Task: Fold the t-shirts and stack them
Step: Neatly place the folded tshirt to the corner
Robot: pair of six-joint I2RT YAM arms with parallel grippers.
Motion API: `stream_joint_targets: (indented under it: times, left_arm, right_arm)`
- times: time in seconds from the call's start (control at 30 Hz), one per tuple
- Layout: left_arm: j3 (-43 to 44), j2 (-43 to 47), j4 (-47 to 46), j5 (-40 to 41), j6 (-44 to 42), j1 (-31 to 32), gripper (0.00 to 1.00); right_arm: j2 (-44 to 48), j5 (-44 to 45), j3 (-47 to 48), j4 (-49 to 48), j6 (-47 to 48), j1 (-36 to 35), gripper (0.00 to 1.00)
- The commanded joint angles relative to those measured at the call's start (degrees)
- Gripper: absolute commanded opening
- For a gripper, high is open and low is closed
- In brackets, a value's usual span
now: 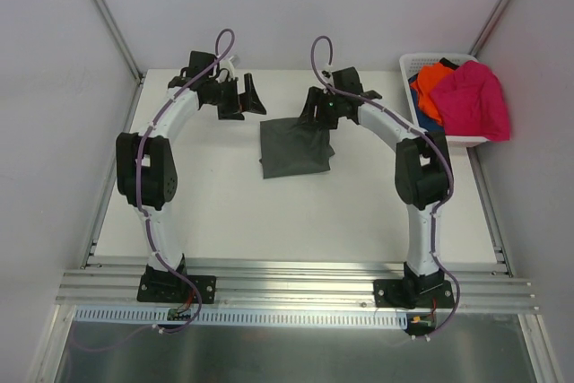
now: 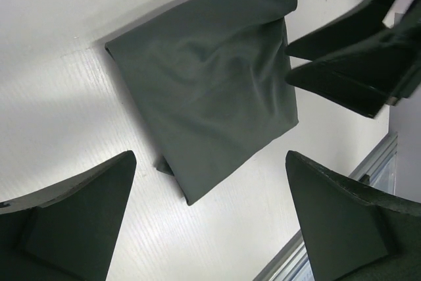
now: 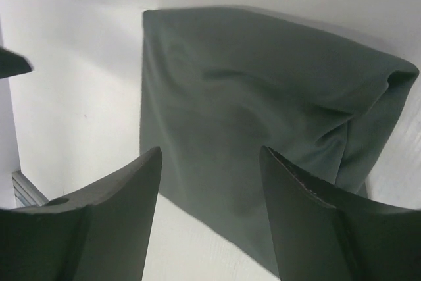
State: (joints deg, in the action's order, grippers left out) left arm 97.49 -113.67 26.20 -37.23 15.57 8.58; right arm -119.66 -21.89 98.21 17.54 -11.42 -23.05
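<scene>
Bench point(image 1: 224, 213) middle: dark grey-green t-shirt point(image 1: 291, 152) lies folded, first one judged done. Left claw point(image 1: 251, 98) spread wide, empty, beside shirt's far-left corner. Right claw point(image 1: 317, 113) parted, empty, over shirt's far edge. Far right: basket point(image 1: 408, 64) holds pink t-shirt point(image 1: 471, 100), orange t-shirt point(image 1: 433, 78) and blue t-shirt point(image 1: 427, 119), all crumpled, not yet folded or stacked.

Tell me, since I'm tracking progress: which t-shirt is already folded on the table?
The dark grey-green t-shirt, lying folded flat on the table. The magenta-pink t-shirt and orange t-shirt are bunched up in the white basket.
</scene>
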Motion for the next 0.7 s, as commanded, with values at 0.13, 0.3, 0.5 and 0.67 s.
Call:
stream_joint_targets:
  times: [0.13,0.3,0.5,0.67]
  left_arm:
    - [1.5,0.0,-0.3,-1.2,1.3,-0.4,0.99]
    - [0.8,-0.4,-0.4,-2.1,2.6,-0.5,0.99]
    - [-3.4,-0.9,-0.3,-2.4,4.1,-0.6,0.99]
    - [-2.4,-6.1,-0.4,-5.8,7.3,-0.8,0.99]
  right_arm:
    - [-6.5,-1.8,7.1,-0.7,-2.0,1.3,0.63]
    - [-10.3,-0.5,10.5,-1.1,-1.9,2.6,0.63]
    - [-12.4,1.2,13.9,-1.8,-2.1,4.2,0.65]
    - [-13.4,0.6,14.3,-2.5,-2.7,4.9,0.66]
